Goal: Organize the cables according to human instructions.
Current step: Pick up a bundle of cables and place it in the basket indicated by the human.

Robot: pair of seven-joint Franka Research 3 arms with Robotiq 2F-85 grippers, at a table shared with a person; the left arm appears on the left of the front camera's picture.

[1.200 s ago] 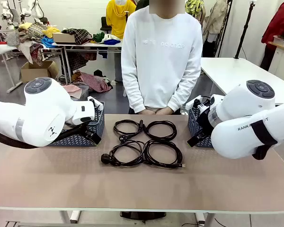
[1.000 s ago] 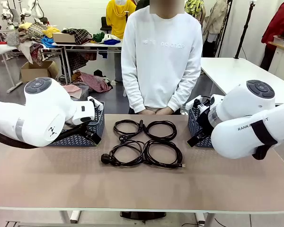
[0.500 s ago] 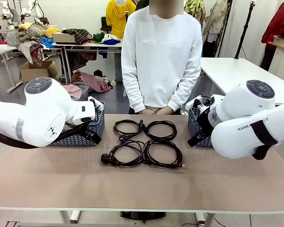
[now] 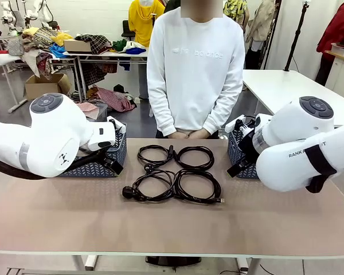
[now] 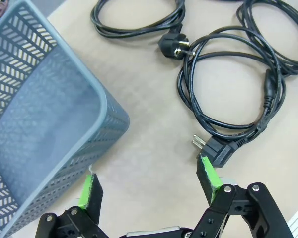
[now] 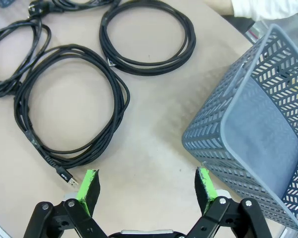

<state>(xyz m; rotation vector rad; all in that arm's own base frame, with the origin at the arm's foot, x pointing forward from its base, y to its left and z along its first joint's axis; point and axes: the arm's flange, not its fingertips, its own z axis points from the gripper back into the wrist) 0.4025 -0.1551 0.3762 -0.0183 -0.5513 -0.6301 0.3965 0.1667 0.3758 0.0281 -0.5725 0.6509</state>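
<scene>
Several coiled black cables (image 4: 175, 171) lie in a square group at the table's middle, in front of the person. In the left wrist view my left gripper (image 5: 149, 173) hangs open over bare table between a grey basket (image 5: 105, 105) and a cable (image 5: 228, 94) whose plug (image 5: 216, 151) lies just beyond one green pad. In the right wrist view my right gripper (image 6: 146, 176) is open above the table. A large cable loop (image 6: 72, 104) lies on one side of it, a second basket (image 6: 223, 115) on the other, and a further loop (image 6: 146, 37) beyond. Neither gripper holds anything.
The person (image 4: 195, 74) stands at the far edge with hands (image 4: 189, 134) clasped. The left basket (image 4: 106, 163) and right basket (image 4: 236, 150) flank the cables. My bulky white arms (image 4: 46, 140) crowd both table ends. The near half of the table (image 4: 172, 229) is bare.
</scene>
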